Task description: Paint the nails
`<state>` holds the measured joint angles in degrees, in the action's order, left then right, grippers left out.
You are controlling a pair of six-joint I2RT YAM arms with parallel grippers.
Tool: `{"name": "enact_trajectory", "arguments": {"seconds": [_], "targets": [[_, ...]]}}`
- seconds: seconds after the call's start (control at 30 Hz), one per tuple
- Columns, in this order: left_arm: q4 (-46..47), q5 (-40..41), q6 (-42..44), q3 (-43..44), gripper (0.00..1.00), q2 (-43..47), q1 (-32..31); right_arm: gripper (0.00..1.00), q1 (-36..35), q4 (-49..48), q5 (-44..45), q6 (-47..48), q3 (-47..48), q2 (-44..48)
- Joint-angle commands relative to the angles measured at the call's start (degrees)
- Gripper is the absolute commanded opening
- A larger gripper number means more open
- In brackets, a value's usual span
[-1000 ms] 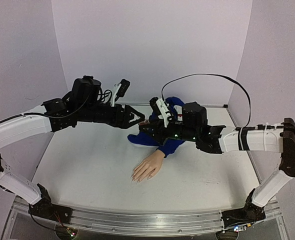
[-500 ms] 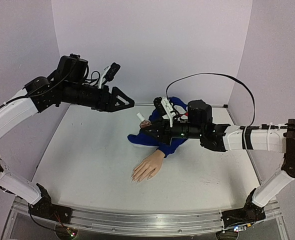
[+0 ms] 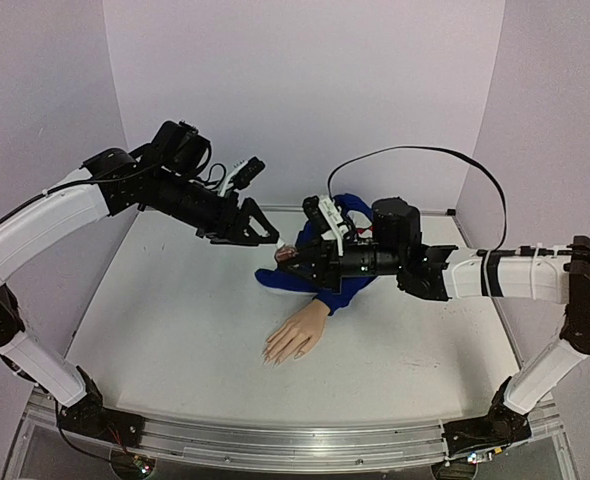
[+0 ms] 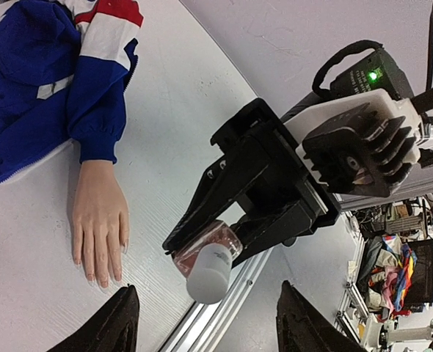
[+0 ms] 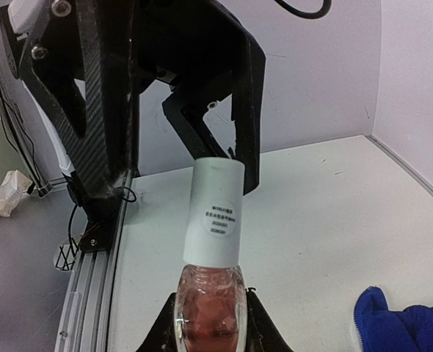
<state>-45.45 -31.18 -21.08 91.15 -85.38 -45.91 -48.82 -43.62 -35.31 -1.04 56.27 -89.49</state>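
The beige mannequin hand (image 3: 297,335) lies palm down on the table, its blue sleeve (image 3: 325,280) running back under the right arm. Its nails (image 4: 103,281) show at the fingertips and look bare. My right gripper (image 5: 208,326) is shut on a small pinkish polish bottle (image 5: 208,308), held above the table with its white cap (image 5: 215,213) pointing at the left gripper. My left gripper (image 4: 210,323) is open, and the white cap (image 4: 209,271) sits just beyond its fingertips, in line with the gap and untouched. From above, the two grippers (image 3: 263,236) nearly meet over the sleeve.
The aluminium rail (image 3: 275,445) with both arm bases runs along the near table edge. Purple walls close in the back and sides. A black cable (image 3: 415,155) arcs above the right arm. Bare white tabletop (image 3: 175,330) lies left of the hand.
The left arm rose and pulled back to the left, then came down again toward the bottle's cap, its jaws slightly narrower. The right gripper kept holding the bottle, shifting a little left.
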Motion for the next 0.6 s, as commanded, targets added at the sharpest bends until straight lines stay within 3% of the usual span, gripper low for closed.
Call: {"name": "enact_trajectory", "arguments": {"seconds": [0.0,0.23,0.57], "targets": [[0.6,-2.31,0.39,4.13,0.62,-0.3,0.22,0.0,-0.08,-2.1,-2.47,0.58,3.73,-0.87],[0.66,-2.24,0.16,4.03,0.49,-1.31,0.21,0.0,-0.14,-2.08,-2.92,0.54,4.2,-1.32],[0.68,-1.57,0.25,4.33,0.42,-2.23,0.11,0.0,-0.15,-1.91,-3.6,0.4,4.63,-1.86]]}}
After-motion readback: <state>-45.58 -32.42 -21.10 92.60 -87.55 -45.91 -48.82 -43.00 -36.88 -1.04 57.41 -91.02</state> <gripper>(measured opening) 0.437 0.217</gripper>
